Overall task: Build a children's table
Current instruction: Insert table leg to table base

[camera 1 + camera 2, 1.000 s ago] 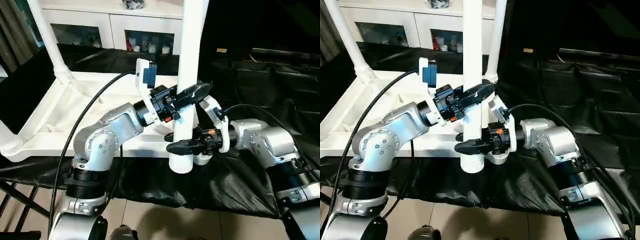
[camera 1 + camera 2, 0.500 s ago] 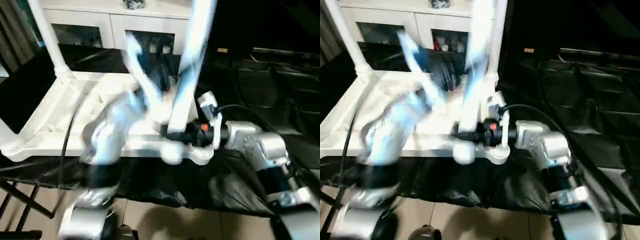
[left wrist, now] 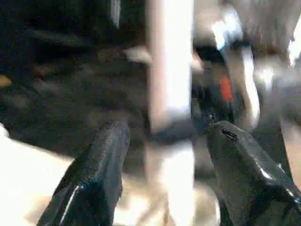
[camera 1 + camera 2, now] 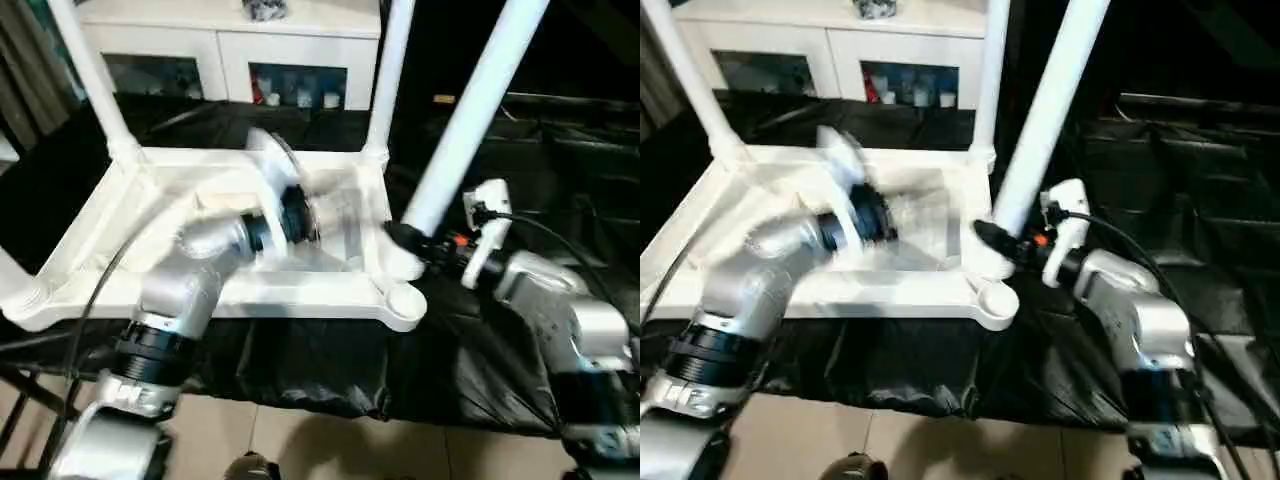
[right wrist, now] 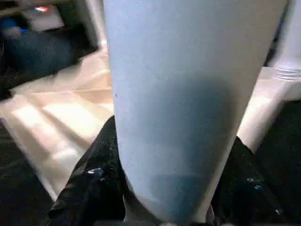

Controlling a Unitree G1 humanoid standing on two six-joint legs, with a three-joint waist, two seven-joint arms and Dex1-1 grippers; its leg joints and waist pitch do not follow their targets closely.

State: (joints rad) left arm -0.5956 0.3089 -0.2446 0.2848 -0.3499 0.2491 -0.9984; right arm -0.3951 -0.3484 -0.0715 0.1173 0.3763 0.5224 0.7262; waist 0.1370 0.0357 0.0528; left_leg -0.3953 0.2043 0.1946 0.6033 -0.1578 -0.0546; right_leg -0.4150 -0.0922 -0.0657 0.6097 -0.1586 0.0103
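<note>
The children's table (image 4: 330,290) lies upside down on the black-draped counter (image 4: 540,200), its ribbed underside facing up, filling the counter's left half and reaching its front edge. Three legs look seated: one at the far right corner (image 4: 392,70), one at the far left corner (image 4: 92,75), and the base of one at the near left corner (image 4: 15,285). The near right corner socket (image 4: 405,298) is bare, a round cup with nothing in it.

The fourth leg (image 4: 470,110) is in the right claw (image 4: 408,243), which is clamped on its thick lower end. The leg leans up and away to the right, and its foot sits just above and beside the bare socket, not in it. From the right wrist camera the black fingers (image 5: 89,188) wrap both sides of the leg's round shaft.

The left claw (image 3: 164,174) stands open with nothing between its fingers, hovering over the middle of the tabletop's underside; its wrist camera looks across at the leg and the right claw's hold on it.

By my reading the job is about three quarters done. What is left is to stand the last leg upright, drop its foot into the near right socket, fix it there, and then turn the table onto its legs.

The whole table is plain white plastic, with long round tapered legs and raised ribs and a rim under the square top.
</note>
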